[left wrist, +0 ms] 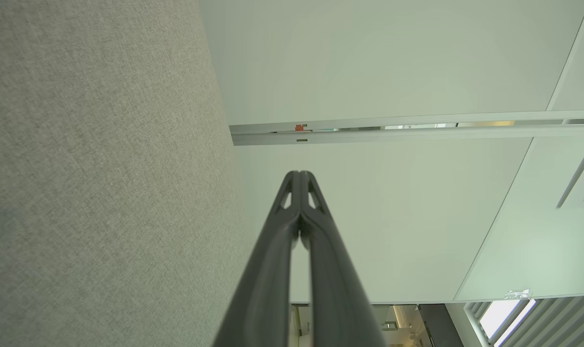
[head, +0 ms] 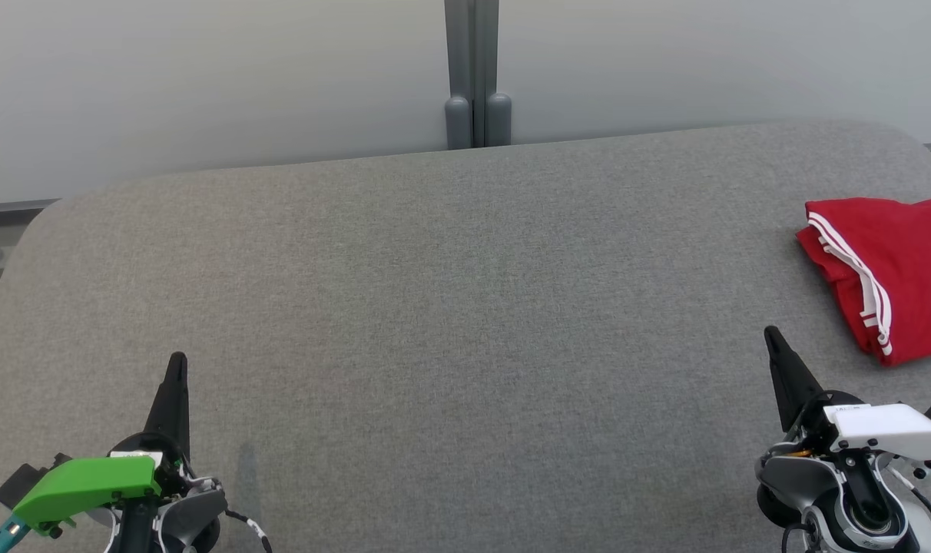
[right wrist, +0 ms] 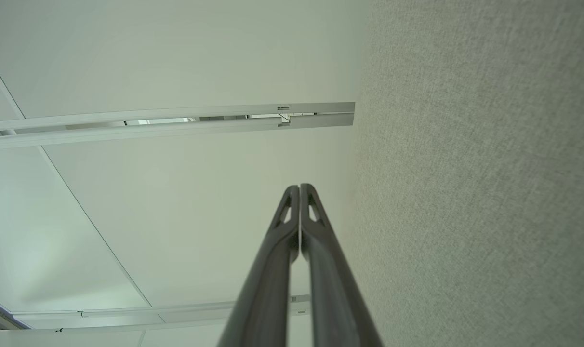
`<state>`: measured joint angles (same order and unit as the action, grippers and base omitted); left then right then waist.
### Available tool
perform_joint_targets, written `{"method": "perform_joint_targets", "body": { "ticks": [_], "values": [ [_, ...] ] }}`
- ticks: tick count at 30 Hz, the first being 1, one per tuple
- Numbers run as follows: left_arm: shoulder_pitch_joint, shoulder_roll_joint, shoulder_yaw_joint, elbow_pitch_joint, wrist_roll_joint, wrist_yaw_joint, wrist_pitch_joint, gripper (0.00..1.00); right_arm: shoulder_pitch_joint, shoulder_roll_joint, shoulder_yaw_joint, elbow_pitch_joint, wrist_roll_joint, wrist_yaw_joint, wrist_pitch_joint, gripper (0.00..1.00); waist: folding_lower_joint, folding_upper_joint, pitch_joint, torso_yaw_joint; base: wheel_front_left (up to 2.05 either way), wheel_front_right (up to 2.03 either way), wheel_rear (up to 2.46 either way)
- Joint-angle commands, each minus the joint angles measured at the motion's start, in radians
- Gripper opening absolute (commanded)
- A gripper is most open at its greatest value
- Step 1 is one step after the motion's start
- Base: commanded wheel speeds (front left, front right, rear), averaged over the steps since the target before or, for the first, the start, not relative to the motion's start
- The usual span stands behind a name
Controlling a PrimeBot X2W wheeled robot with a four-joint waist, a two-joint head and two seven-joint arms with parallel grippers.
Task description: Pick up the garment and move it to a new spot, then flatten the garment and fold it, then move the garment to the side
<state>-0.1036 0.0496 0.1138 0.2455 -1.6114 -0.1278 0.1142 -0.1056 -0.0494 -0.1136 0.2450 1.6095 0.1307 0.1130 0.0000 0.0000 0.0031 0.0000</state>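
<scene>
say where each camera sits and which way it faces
head view: on the head, looking forward and down over the table to the wall; garment at right; left hand and right hand, both shut, at bottom corners
left wrist view: on the left wrist, looking along its shut hand to the wall, table down that view's left
right wrist view: on the right wrist, along its shut hand to the wall, table down that view's right
shared: all show table and wall
</scene>
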Motion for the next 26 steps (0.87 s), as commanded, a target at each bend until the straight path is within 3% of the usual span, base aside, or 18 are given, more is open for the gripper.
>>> {"method": "perform_joint_targets", "body": {
  "ticks": [1,26],
  "values": [
    [-0.01,0.001,0.002,-0.002,-0.003,-0.005,0.003,0.0,-0.006,-0.001,-0.001,0.001,0.007,0.0,0.002,0.0,0.0,0.0,0.0,0.0,0.0,0.0,0.0],
    [-0.01,0.001,0.002,-0.002,-0.003,-0.005,0.003,0.0,-0.006,-0.001,-0.001,0.001,0.007,0.0,0.002,0.0,0.0,0.0,0.0,0.0,0.0,0.0,0.0]
  ]
}}
